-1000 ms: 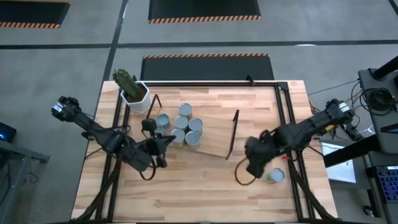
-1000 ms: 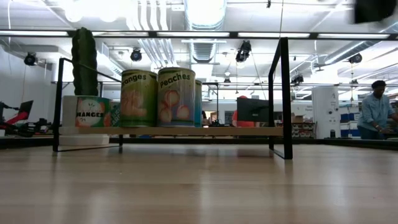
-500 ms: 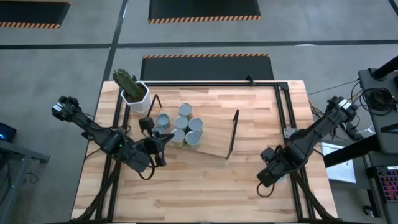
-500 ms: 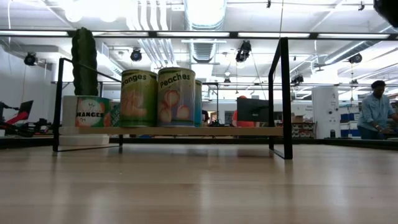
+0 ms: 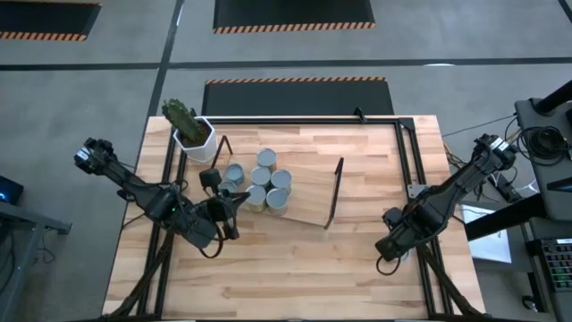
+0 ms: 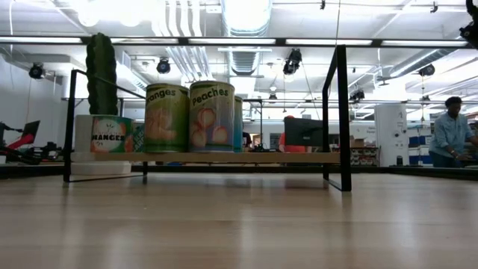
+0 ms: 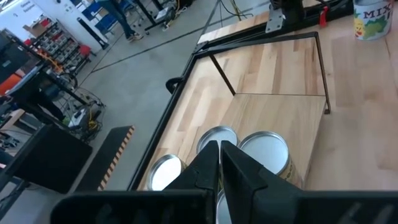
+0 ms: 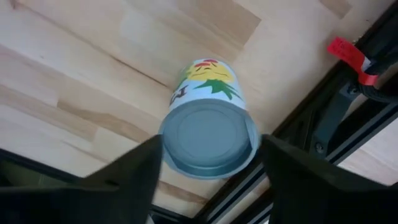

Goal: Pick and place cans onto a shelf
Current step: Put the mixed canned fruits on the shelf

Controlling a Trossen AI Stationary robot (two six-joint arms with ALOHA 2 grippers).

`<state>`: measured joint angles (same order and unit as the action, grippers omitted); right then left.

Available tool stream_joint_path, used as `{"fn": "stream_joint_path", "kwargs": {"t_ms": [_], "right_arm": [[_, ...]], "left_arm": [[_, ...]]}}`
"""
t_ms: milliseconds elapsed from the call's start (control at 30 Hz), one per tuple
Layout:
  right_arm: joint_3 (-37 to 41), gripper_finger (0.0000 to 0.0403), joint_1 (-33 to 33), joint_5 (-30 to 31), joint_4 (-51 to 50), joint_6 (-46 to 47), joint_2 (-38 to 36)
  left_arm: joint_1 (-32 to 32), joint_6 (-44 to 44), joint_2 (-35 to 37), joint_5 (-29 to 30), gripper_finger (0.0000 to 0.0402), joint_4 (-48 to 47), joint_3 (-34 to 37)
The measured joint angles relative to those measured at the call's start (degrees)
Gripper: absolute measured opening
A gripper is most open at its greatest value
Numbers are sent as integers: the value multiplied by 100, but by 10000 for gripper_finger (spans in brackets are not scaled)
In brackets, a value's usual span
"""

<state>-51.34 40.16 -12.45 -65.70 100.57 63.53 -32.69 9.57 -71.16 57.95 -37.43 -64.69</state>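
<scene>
Right gripper [image 8: 205, 180] above lone can [image 8: 208, 134] near table's right edge, fingers spread either side, not touching. Left gripper [image 7: 220, 163] fingers together, beside cans [image 5: 259, 183] clustered on shelf [image 5: 308, 192] left end. Cactus pot [image 5: 192, 132] behind shelf.

Lone can [image 8: 208, 127] hidden under right claw [image 5: 391, 250] overhead, rear shelf cans hidden low.

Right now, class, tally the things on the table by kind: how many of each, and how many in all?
Cans: 8, seven on the shelf, one loose can at the right gripper
Shelf: 1
Cactus in white pot: 1
Total: 10
</scene>
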Motion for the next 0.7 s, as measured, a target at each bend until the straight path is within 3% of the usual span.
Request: {"fn": "stream_joint_path", "kwargs": {"t_ms": [133, 267, 700], "right_arm": [[14, 327, 75, -23, 44, -20, 111], [19, 374, 171, -161, 155, -42, 189], [325, 382, 275, -103, 431, -162, 508]], "left_arm": [[0, 41, -2, -2, 0, -6, 35], [0, 43, -2, -3, 0, -10, 62], [0, 43, -2, -2, 0, -33, 66]]}}
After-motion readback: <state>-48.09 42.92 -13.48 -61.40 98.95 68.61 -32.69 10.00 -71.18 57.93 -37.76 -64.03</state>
